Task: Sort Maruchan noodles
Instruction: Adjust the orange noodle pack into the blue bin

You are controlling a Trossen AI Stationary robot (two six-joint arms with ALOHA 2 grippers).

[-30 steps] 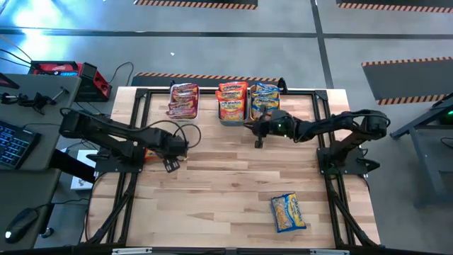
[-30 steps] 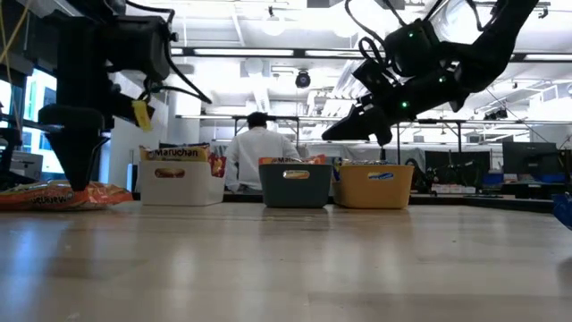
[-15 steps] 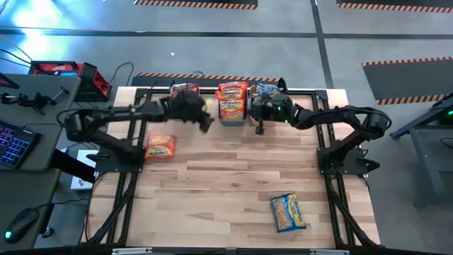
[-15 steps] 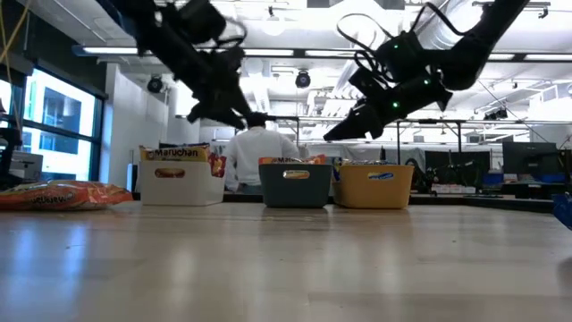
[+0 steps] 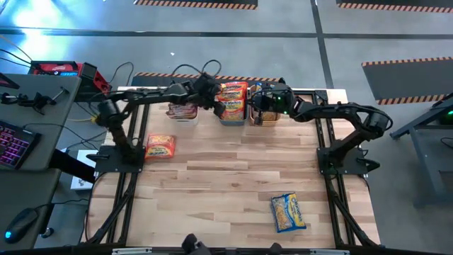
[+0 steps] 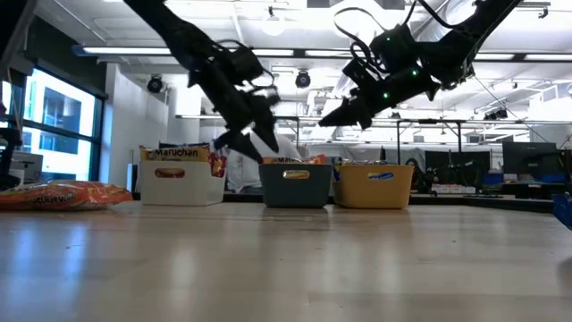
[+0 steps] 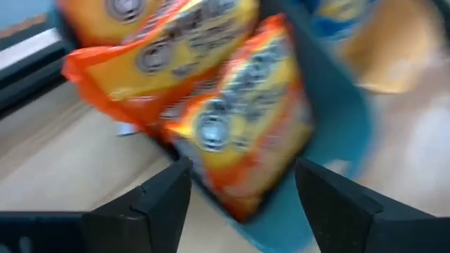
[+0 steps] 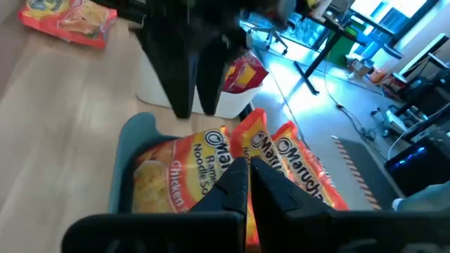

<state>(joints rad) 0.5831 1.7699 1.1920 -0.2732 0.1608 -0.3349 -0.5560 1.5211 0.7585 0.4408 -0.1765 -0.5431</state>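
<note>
Maruchan noodles fill three bins at the far edge. Pink-red packets are in the white bin (image 5: 182, 112), orange ones in the teal bin (image 5: 231, 119) and blue-and-yellow ones in the orange bin (image 6: 374, 186). An orange packet (image 5: 160, 146) lies flat at the table's left. A blue-and-yellow packet (image 5: 288, 212) lies flat at the near right. My left gripper (image 7: 242, 204) hangs open above the teal bin's near left corner, with an orange packet (image 7: 246, 126) standing in the bin beyond its fingers. My right gripper (image 8: 247, 184) is shut and hovers over the teal bin's orange packets (image 8: 211, 158).
The three bins stand in a row along the far edge, and both arms (image 5: 148, 95) (image 5: 333, 113) reach over them close together. Black frame rails (image 5: 134, 170) run along the table's left and right sides. A person shows in the room behind the bins.
My left gripper has swung from above the orange packet at the table's left toward the far edge and right, rising and tipping, to the teal bin. That packet stays flat where it was. My right gripper has drifted toward the far edge and stays shut.
</note>
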